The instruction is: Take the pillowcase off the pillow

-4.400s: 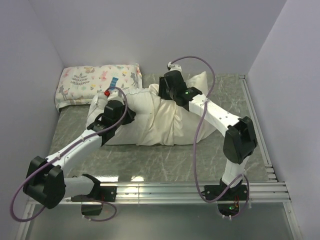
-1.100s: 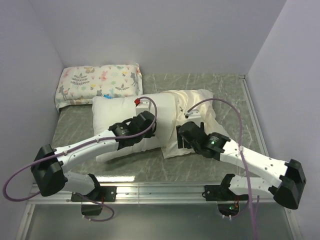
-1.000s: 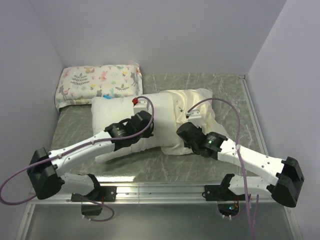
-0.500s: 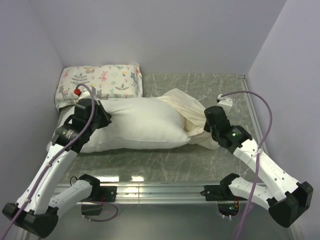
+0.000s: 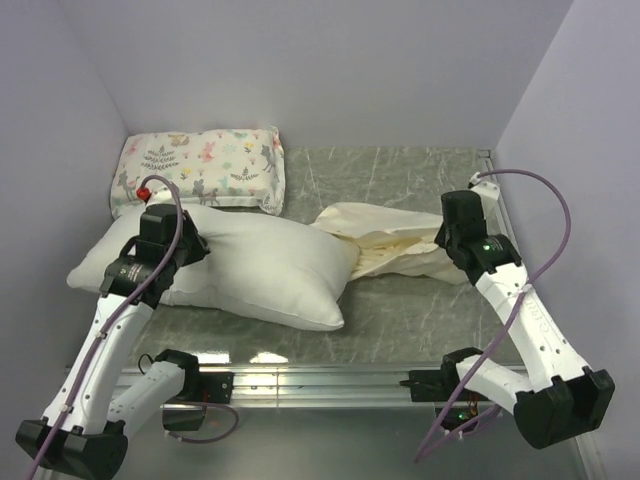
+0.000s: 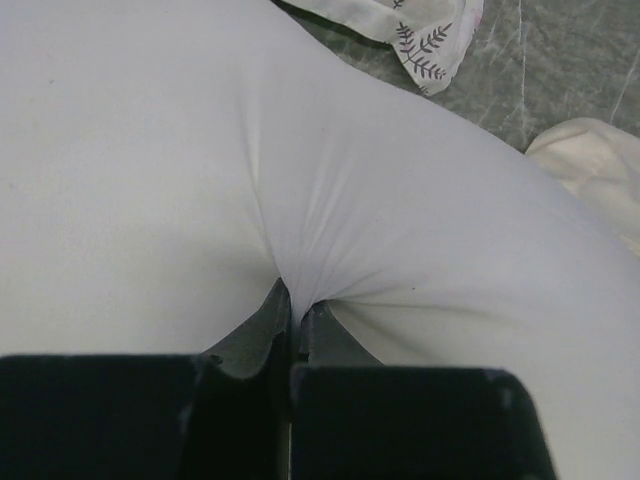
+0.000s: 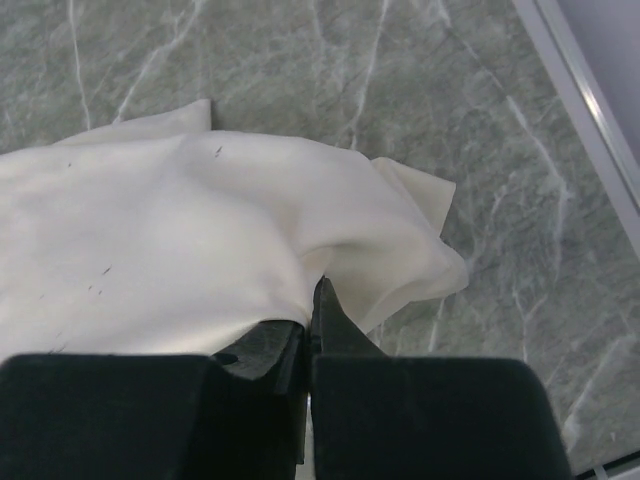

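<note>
On tabletop [image 5: 420, 310], pillow [image 5: 240, 265] at left, out of pillowcase [image 5: 390, 240] at right, one claw on each.
At left: lying plump, white and bare, far edge against floral pillow [image 5: 200, 165] in back-left corner; pinched by left claw [image 6: 293, 310], jaws closed tight on a raised fold of its fabric. At right: lying limp, flattened and crumpled, cream, nothing seen inside; left edge touching or just beside the plump right end, which of the two not clear. Nipped at its right corner by right claw [image 7: 312, 300], jaws closed on the thin cloth.
</note>
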Action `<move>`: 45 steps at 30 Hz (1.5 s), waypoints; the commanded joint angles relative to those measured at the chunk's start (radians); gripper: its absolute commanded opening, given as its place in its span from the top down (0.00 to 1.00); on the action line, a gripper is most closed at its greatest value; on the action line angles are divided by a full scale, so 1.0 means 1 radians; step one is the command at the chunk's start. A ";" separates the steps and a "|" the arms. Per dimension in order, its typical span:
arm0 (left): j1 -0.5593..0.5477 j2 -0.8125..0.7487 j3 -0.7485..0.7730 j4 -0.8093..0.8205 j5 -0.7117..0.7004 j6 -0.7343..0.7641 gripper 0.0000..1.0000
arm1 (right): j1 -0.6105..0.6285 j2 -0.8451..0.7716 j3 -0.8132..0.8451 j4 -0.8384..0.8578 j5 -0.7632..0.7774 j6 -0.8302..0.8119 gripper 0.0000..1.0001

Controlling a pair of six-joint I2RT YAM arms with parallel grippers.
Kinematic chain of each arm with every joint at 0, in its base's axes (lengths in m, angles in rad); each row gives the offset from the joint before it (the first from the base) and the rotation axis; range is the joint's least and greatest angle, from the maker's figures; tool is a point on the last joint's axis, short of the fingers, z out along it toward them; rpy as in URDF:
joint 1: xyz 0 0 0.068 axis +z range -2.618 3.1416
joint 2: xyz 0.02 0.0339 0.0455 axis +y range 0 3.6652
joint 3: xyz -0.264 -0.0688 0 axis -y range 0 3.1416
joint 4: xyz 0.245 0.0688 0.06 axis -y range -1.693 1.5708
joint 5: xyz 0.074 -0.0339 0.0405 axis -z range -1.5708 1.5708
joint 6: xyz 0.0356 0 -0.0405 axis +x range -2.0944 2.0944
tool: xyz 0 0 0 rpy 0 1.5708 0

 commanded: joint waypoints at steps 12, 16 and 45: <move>0.007 -0.068 0.044 0.152 0.048 -0.024 1.00 | -0.153 0.020 0.486 -0.096 -0.119 0.045 1.00; 0.007 -0.032 0.009 0.206 0.124 -0.045 1.00 | -0.151 0.034 0.561 -0.086 -0.195 0.039 1.00; -0.084 -0.041 -0.114 0.318 0.223 -0.045 0.50 | -0.033 0.011 -0.089 0.231 -0.332 0.059 0.23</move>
